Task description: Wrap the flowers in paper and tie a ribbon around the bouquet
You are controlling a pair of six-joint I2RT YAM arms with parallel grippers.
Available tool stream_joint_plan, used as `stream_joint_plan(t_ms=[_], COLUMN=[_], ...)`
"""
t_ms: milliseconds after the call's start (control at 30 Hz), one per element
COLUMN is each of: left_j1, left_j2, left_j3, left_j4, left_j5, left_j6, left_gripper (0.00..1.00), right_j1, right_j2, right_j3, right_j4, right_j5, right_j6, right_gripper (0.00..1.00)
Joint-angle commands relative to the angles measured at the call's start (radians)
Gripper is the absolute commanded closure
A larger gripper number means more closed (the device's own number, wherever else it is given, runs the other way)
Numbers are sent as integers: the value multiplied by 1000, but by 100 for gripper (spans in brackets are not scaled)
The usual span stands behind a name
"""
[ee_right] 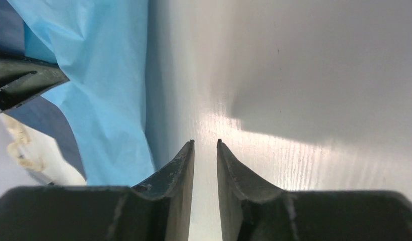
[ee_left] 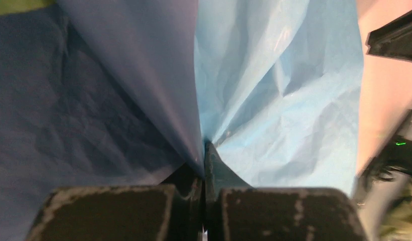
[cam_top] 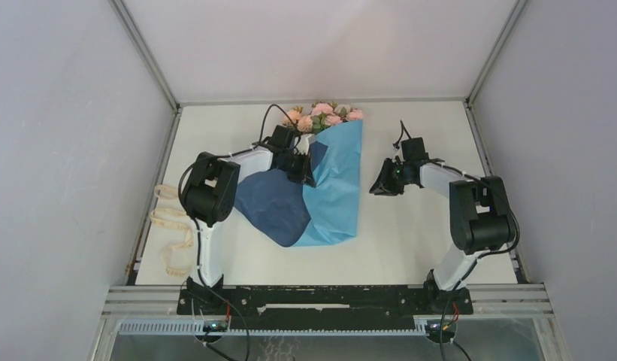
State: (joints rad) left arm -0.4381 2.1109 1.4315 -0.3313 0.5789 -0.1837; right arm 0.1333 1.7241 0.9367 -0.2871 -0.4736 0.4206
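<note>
The paper (cam_top: pixel 335 188) lies mid-table, its light blue face folded over the flowers' stems and its navy face (cam_top: pixel 271 203) spread to the left. The flowers (cam_top: pixel 324 114), pink and cream blooms, stick out at the far end. My left gripper (cam_top: pixel 305 169) is shut on a fold of the paper (ee_left: pixel 284 90), which is pinched between its fingertips (ee_left: pixel 203 148). My right gripper (cam_top: pixel 380 184) hovers just right of the paper's edge (ee_right: pixel 103 75). Its jaws (ee_right: pixel 205 143) stand a narrow gap apart, and only bare table shows between them. The ribbon (cam_top: pixel 170 226) lies looped at the table's left edge.
Grey walls close in the white table (cam_top: pixel 425 241) on the left, right and far sides. The left arm's elbow (cam_top: pixel 209 188) stands between the ribbon and the paper. In the right wrist view the left gripper's fingers (ee_right: pixel 23 85) show at the left.
</note>
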Motion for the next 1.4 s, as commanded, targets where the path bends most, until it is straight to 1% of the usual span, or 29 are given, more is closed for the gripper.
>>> stream_joint_plan(t_ms=[0,67,133,200,300,333,433,533,600,667,767,833,900,1000,1067,1133,1200,1300,1367], left_j1=[26,34,43,54,74,79,87,93,113,153,255,345,446,563,597,601,600,598,591], left_j2=[4,9,12,11,0,-5,-23,-53,-84,-136,-242,-311,-358,-439,-485,-499,-477,-399,-337], left_j3=[-84,-93,-95,-88,-82,-82,-75,-38,-6,1,-50,-106,-169,-286,-361,-413,-439,-421,-391], left_j4=[61,82,99,99,97,95,68,-18,-106,-187,-246,-265,-274,-225,-169,-133,-114,-113,-132], left_j5=[-25,-7,-10,-20,-29,-28,-29,-35,-42,-66,-164,-262,-317,-354,-395,-412,-359,-263,-227], left_j6=[-84,-115,-137,-145,-159,-160,-146,-104,-67,-32,-14,-50,-102,-163,-181,-183,-198,-222,-226], left_gripper=[100,100,100,100,98,96,83,60,47,37,25,20,17,10,1,0,0,0,2], right_j1=[92,182,271,335,376,388,424,424,410,401,399,403,404,401,401,401,401,403,404], right_j2=[-115,-146,-155,-117,-4,40,145,225,264,284,286,285,285,284,284,284,284,283,276], right_j3=[98,110,111,125,193,212,257,273,274,274,273,274,273,273,273,274,272,272,273], right_j4=[-105,-94,-38,20,83,101,132,127,118,106,91,87,88,86,84,81,75,71,67], right_j5=[215,280,273,190,32,-1,-45,-45,-40,-34,-17,-13,-12,-10,-7,-5,-2,5,8], right_j6=[-108,-131,-149,-141,-86,-70,-51,-27,-10,-7,-21,-28,-29,-31,-32,-32,-32,-32,-31], right_gripper=[67,65,65,67,78,81,84,88,91,92,92,92,92,92,92,92,92,92,92])
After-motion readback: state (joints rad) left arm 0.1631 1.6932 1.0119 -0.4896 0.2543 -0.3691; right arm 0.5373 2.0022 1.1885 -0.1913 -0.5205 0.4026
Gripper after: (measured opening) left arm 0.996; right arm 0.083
